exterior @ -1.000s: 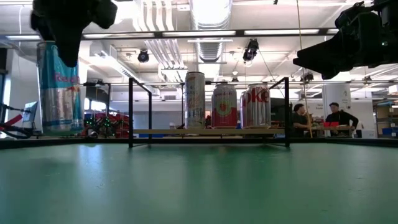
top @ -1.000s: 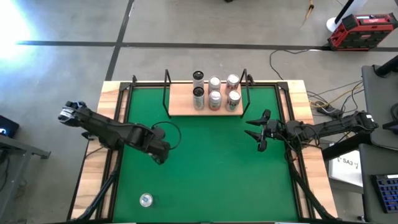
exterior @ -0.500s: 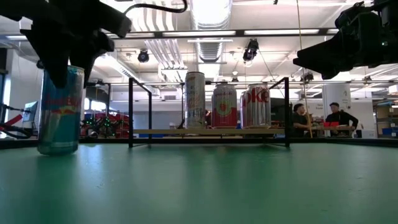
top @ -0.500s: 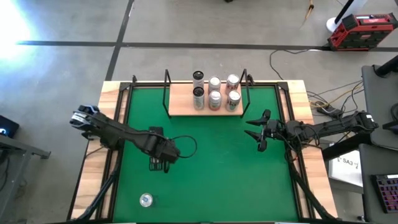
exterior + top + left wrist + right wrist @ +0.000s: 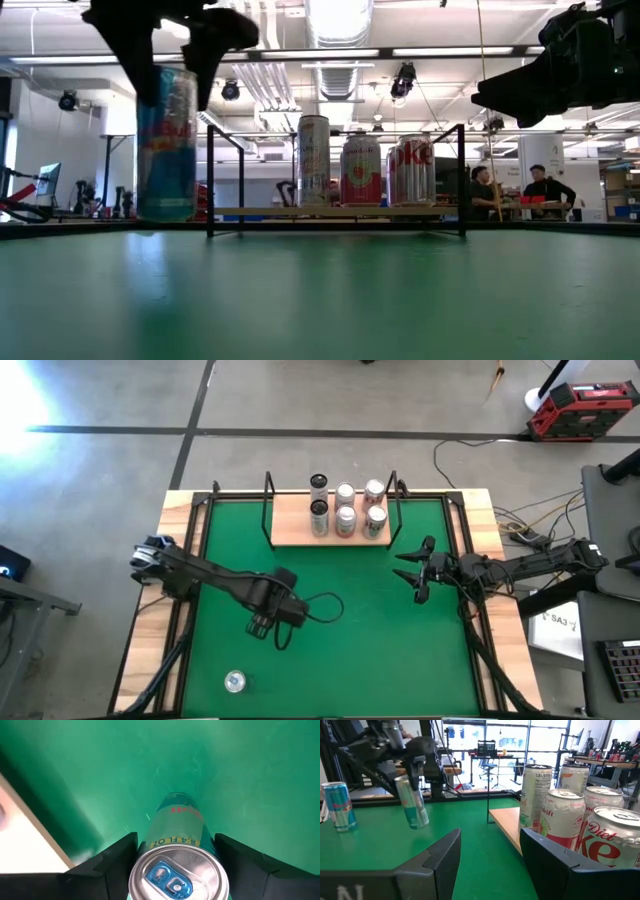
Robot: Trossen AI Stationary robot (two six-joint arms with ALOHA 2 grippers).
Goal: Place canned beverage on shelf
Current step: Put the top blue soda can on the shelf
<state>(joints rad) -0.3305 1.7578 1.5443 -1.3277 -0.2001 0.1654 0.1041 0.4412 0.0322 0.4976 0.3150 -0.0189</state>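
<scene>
My left gripper [image 5: 270, 622] is shut on a teal can [image 5: 167, 150] over the green mat, left of the table's middle. The can also shows in the left wrist view [image 5: 175, 820] and the right wrist view [image 5: 412, 802]. The shelf [image 5: 290, 528] stands at the far middle, its light-wood board inside black rods, and several cans [image 5: 345, 517] stand upright on it. My right gripper [image 5: 418, 572] is open and empty, hovering right of the middle, below the shelf's right end. My left gripper pinches the teal can between its two fingers [image 5: 120, 857], on opposite sides of its wall just below the top rim [image 5: 150, 851]. The fingers come from above, pointing down. The can hangs below them, a little tilted and clear of the mat.
A second teal can [image 5: 235, 680] stands upright near the table's near left edge, also in the right wrist view [image 5: 337, 812]. A raised wooden border [image 5: 150, 620] and black rods frame the mat. People [image 5: 545, 185] stand in the room far behind the table.
My left gripper has carried the teal can toward the table's right edge and slightly toward the near edge. In the low view the can dipped low at mid-way and now hangs higher, clear of the mat.
</scene>
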